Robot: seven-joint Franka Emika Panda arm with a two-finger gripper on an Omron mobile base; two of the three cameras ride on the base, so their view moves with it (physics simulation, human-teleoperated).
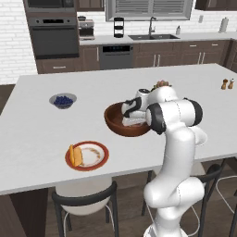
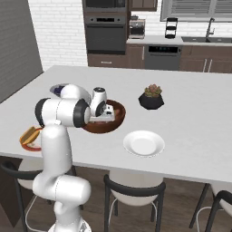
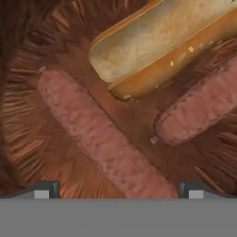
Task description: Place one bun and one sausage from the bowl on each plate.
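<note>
Count's in: one wooden bowl (image 1: 115,124) mid-counter holding two sausages, a long one (image 3: 97,139) and a second (image 3: 199,109), plus one bun (image 3: 157,44). Two plates: red-rimmed (image 1: 95,157) carrying one bun (image 1: 76,155), plain white (image 2: 144,144).

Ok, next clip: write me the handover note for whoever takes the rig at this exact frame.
Gripper: open, empty, down inside the wooden bowl, jaws straddling the near sausage.
Bowl still holds one bun and a second sausage.
Red-rimmed plate: one bun already on it, no sausage visible.
White plate: empty.
Done: one bun placed.
Left: a sausage onto the red-rimmed plate, then the remaining bun and sausage onto the white plate. Closing on the near sausage looks like the likely next move.
</note>
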